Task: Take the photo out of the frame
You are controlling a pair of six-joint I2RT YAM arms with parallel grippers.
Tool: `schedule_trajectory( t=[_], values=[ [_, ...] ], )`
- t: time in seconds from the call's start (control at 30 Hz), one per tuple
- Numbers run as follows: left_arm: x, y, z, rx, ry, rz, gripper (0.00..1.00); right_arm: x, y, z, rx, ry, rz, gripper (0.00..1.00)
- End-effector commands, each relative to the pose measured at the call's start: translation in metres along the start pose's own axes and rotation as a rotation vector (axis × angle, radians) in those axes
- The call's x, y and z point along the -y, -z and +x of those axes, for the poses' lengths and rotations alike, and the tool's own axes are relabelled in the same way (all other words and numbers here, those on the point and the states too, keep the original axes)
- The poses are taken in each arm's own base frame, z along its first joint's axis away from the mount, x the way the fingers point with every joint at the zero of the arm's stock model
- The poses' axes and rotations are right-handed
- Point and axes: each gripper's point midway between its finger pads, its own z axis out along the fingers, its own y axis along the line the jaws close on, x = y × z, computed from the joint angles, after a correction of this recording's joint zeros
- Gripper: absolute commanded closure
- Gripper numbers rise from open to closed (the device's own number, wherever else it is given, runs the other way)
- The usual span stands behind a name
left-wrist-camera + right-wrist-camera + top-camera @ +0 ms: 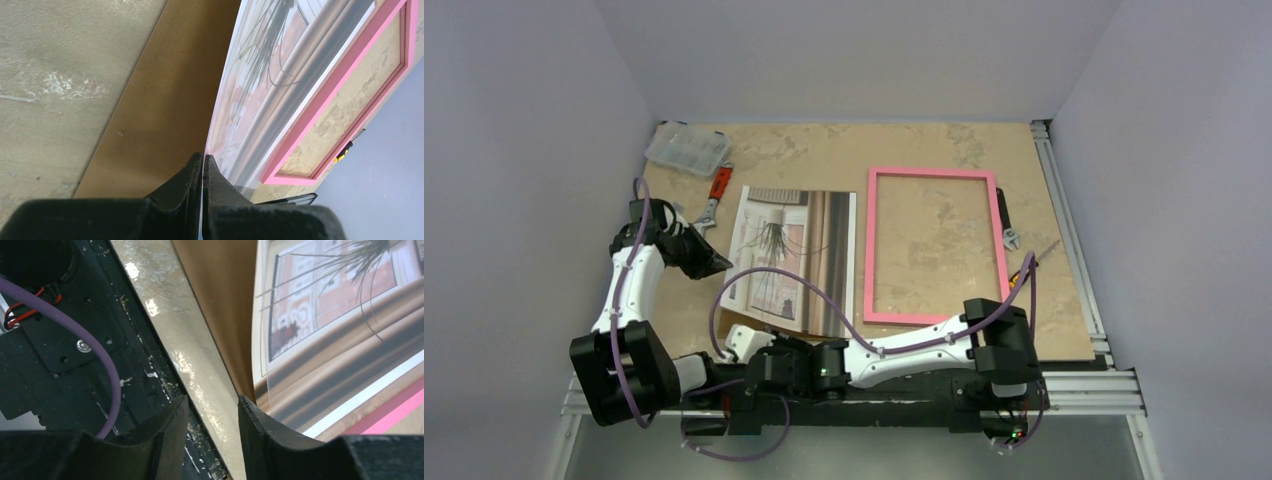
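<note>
- left gripper (202,164) is pinched tight on the photo's (796,255) left edge
- right gripper (212,415) is spread at its near corner, holding nothing
- pink frame (929,172) lies just right of it

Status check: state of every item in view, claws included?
frame: flat on the table, empty, table shows through.
photo: out, lying left of the frame, one edge pinched.
backing board: out, under the photo.
left claw: shut on the photo.
right claw: open, holding nothing, by the photo's corner.
wrench: lying flat, untouched.
</note>
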Motion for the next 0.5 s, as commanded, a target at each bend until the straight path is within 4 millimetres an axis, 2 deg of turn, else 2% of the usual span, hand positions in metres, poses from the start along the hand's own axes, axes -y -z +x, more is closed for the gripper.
schedule_trajectory(
  t=[0.0, 0.23, 0.47],
  values=[
    [0.007, 0.004, -0.005, 0.011, -0.028, 0.011, 1.0, 0.003, -0.002, -0.013, 0.002, 0.006, 0.066, 0.63],
    [0.005, 0.002, -0.005, -0.007, -0.022, 0.005, 1.0, 0.018, -0.016, -0.009, -0.064, 0.019, 0.256, 0.68],
    [0.003, 0.0, -0.005, -0.013, -0.02, -0.005, 1.0, 0.013, -0.026, -0.004, -0.085, 0.015, 0.278, 0.7]
  ],
)
